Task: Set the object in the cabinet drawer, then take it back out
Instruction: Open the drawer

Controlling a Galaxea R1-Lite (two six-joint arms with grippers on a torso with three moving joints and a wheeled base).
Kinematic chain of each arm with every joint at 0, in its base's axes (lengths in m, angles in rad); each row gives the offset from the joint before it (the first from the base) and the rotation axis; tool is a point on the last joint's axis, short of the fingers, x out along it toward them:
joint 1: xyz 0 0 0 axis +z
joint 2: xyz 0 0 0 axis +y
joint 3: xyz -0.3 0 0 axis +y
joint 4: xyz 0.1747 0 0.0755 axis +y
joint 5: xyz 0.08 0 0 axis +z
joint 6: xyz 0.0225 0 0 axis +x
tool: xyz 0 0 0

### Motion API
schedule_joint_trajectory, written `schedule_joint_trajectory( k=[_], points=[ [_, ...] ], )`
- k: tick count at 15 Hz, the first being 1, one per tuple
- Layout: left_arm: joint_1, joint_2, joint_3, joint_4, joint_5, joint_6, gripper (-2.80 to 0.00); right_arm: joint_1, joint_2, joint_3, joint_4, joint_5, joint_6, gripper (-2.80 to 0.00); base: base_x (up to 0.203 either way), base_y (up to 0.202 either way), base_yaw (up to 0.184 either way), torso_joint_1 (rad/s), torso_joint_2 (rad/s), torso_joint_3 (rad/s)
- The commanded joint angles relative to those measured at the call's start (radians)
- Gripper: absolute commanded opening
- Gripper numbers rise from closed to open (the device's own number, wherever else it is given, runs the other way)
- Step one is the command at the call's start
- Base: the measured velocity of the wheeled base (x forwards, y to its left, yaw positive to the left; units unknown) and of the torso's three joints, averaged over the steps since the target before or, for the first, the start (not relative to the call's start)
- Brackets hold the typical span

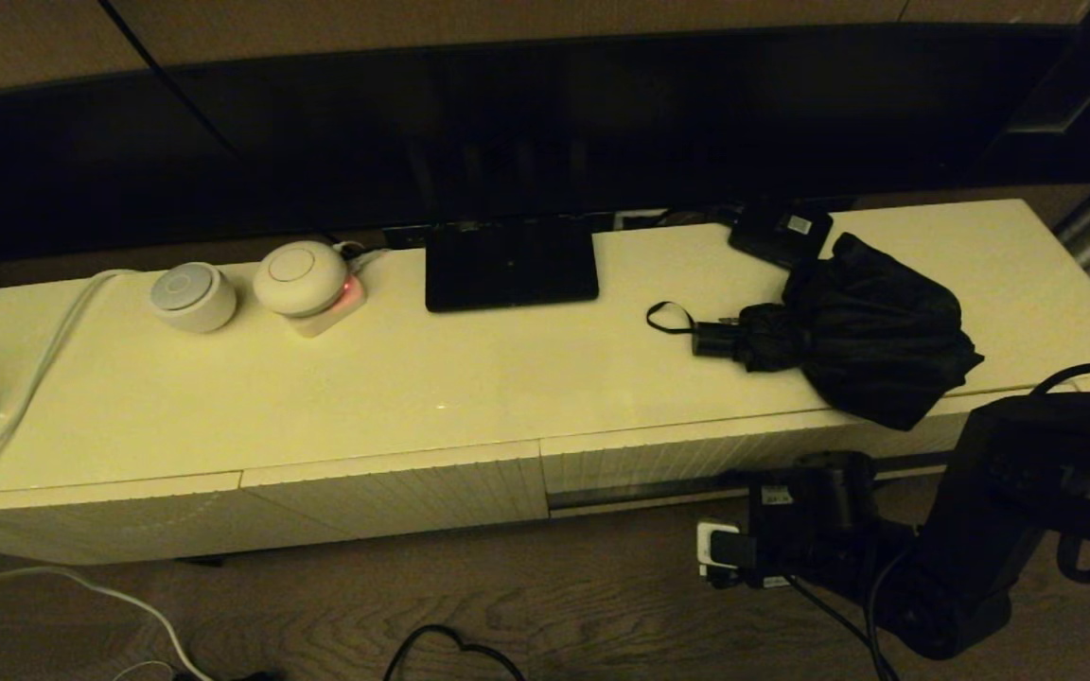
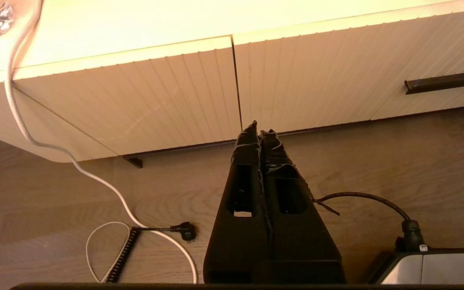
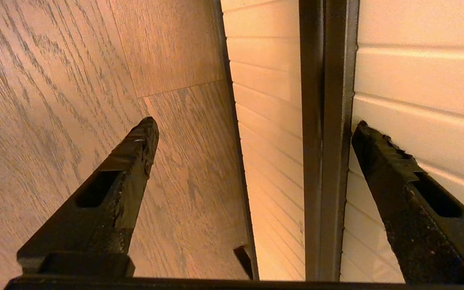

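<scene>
The object, a black folding umbrella (image 1: 871, 331), lies on the right of the cream cabinet top, its handle and strap loop (image 1: 670, 320) pointing left. Below it the cabinet drawer (image 1: 659, 459) looks closed, its ribbed front showing a long dark slot (image 1: 635, 494). My right gripper (image 3: 256, 123) is open, low in front of that drawer (image 3: 268, 100). The dark slot (image 3: 324, 141) runs between its fingers, nothing held. The right arm (image 1: 980, 530) reaches in from the lower right. My left gripper (image 2: 259, 129) is shut and empty, hanging above the floor before the cabinet fronts (image 2: 336, 68).
On the cabinet top stand a black screen base (image 1: 511, 263), a small black box with a white label (image 1: 780, 232) and two round white devices (image 1: 193, 296) (image 1: 301, 277). A white cable (image 1: 25, 407) trails to the floor. A black plug (image 1: 717, 549) and dark cables lie there.
</scene>
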Motion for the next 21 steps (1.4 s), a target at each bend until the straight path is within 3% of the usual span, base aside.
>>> schedule_joint_trajectory(
  k=[1,14,21],
  points=[
    [0.000,0.000,0.003,0.000,0.000,0.000,-2.80,-0.001,0.011,0.025,-0.007,-0.002,-0.006,0.00,0.000,0.000,0.000,0.000,0.00,0.000],
    [0.000,0.000,0.003,0.000,0.000,0.000,-2.80,0.022,-0.018,0.188,-0.012,0.002,-0.003,0.00,0.000,0.000,0.000,0.000,0.00,0.000],
    [0.000,0.000,0.003,0.000,0.000,0.000,-2.80,0.068,-0.011,0.362,-0.129,0.004,0.014,0.00,0.000,0.000,0.000,0.000,0.00,0.000]
  ],
)
